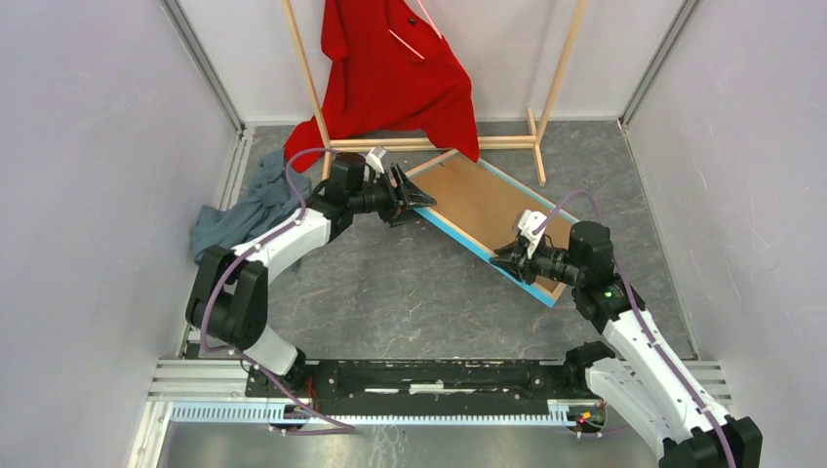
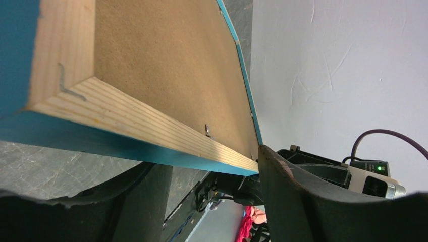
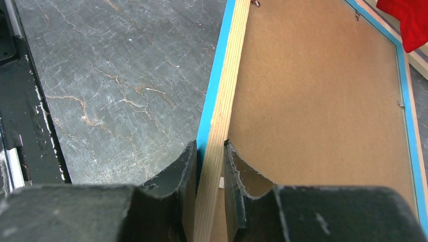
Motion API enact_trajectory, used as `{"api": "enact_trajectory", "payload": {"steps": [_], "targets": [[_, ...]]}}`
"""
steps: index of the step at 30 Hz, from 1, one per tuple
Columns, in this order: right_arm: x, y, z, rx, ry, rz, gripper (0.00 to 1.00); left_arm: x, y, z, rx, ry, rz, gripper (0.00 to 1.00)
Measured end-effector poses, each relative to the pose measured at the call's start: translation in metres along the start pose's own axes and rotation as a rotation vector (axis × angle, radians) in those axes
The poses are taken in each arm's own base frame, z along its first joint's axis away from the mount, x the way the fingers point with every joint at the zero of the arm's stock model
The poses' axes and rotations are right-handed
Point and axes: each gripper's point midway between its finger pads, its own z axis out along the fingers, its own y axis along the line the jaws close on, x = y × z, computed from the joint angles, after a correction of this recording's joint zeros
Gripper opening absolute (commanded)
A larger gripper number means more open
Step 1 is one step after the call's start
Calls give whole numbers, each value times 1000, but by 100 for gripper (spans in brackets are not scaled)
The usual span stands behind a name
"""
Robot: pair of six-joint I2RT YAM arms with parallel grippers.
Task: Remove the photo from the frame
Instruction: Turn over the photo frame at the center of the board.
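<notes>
- Right fingers [image 3: 179, 176] are nearly closed and pinch the frame [image 3: 228, 85] by its pale wood rail. One finger sits on the blue outer side, the other on the inner side against the brown backing board [image 3: 313, 101].
- Left fingers [image 2: 303, 201] stand well apart, open, at the frame's far corner. The rail that the right fingers pinch runs across the gap between them, and I cannot tell whether either one presses on it.
- The frame is back-up, its near rail raised above the grey tabletop [image 3: 116, 75], stretching from the right fingers away to the left fingers.
- The photo itself doesn't show: only the board faces up.
- Beyond the left fingers a red garment [image 1: 390, 78] hangs on a wooden rack [image 1: 558, 83], its hem just over the frame's far edge.
- A blue-grey cloth [image 1: 244, 205] sits out to the left fingers' left.
</notes>
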Motion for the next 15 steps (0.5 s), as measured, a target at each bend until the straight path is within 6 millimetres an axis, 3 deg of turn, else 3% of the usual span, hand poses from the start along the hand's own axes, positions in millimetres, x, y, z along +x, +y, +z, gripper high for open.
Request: {"api": "enact_trajectory", "payload": {"steps": [15], "targets": [[8,-1,2,5,11,8,16,0,18,11,-15,5,-22,60]]}}
